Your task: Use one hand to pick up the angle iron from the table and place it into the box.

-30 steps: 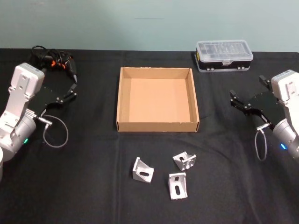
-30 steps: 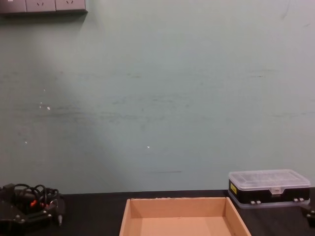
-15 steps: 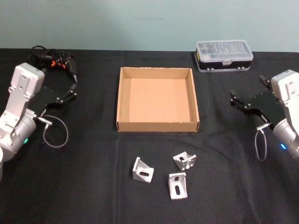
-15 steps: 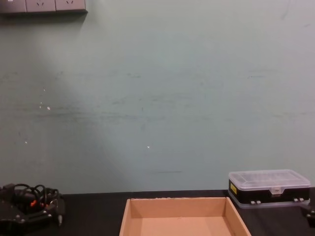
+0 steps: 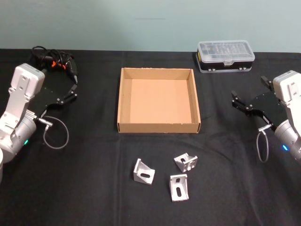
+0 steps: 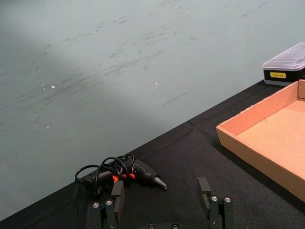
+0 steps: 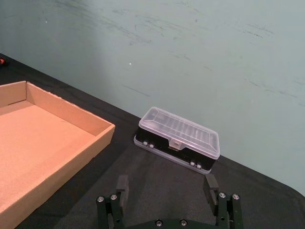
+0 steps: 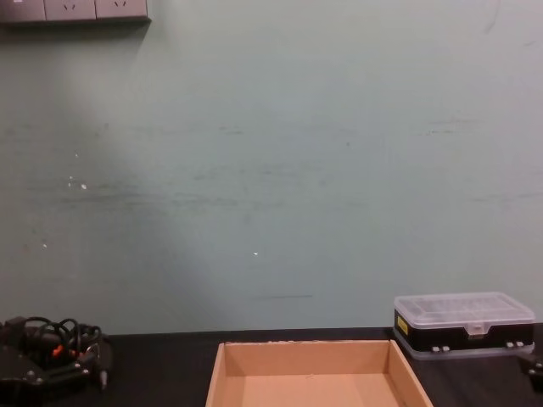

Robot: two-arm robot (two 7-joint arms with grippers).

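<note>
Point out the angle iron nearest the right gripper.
The rightmost angle iron, closest to the right gripper and the box. The left one and the front one lie farther away.

Left gripper (image 5: 72, 92) hovered out left, jaws spread wide; right gripper (image 5: 237, 102) hovered opposite (both pointing inward), jaws spread too.

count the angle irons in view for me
3 angle irons on the table before the box: one left, one right, nearest the box, one closest to the robot. The box holds none.
</note>
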